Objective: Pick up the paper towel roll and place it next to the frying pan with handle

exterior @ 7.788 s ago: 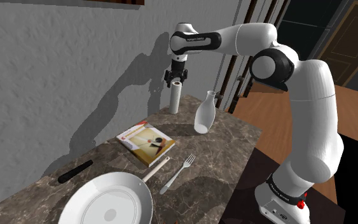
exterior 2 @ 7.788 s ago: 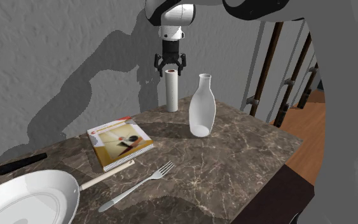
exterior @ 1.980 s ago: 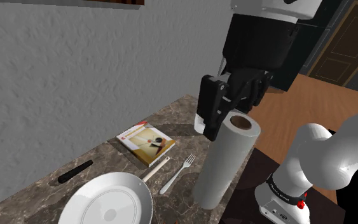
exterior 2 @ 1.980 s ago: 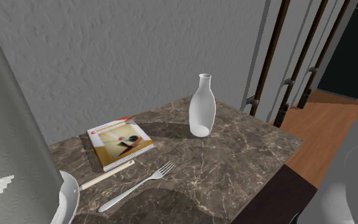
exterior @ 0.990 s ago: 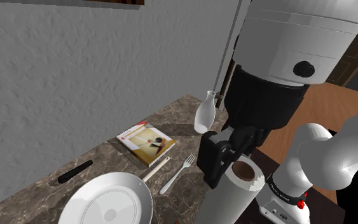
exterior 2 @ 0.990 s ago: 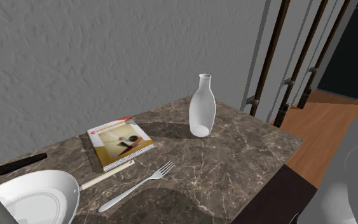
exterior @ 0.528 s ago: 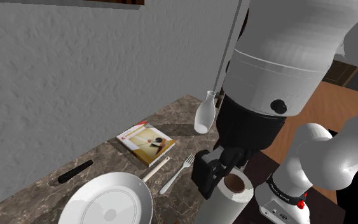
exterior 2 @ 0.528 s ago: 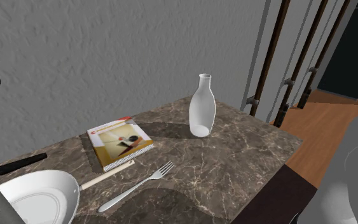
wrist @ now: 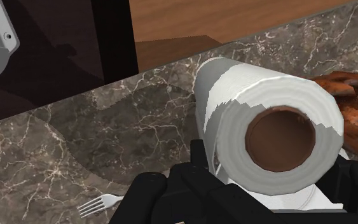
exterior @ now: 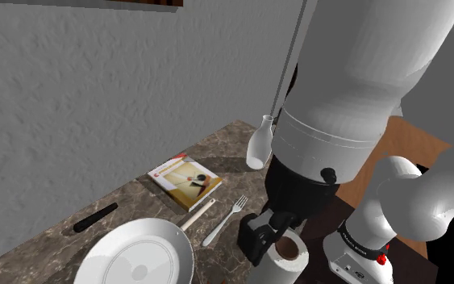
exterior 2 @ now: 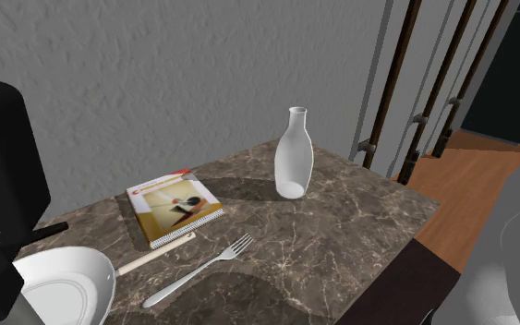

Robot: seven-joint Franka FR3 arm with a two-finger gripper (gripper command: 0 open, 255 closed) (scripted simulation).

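The claw (exterior: 275, 242) is shut tight on the paper towel roll (exterior: 286, 260). Its black fingers (wrist: 165, 194) hug the top of the roll from both sides, and the brown hole in the middle of the roll faces the wrist camera.

So the picking-up part looks done. The roll stands up straight in the claw, near the frying pan (exterior: 148, 242), on the side where the pan's handle (exterior: 197, 215) sticks out, and just past the fork (exterior: 225, 219). I think the job is most of the way there. What is left is to set the roll down on the worktop (exterior: 136, 206) beside the pan, open the claw, and pull away. I cannot tell if the bottom of the roll is touching the worktop yet — the shoulder view cuts it off.

Now the counting:
- There is one paper towel roll, and it is white.
- There is one frying pan, white with a pale handle.
- There is one fork, near the pan's handle.
- There is one book (exterior: 185, 181), just beyond the end of the pan's handle.
- There is one white bottle (exterior: 259, 145), well away from the pan, past the book.
- There is one thin black thing (exterior: 96, 218), close to the pan on the wall side. I cannot tell what it is.
- There is one arm with one claw.
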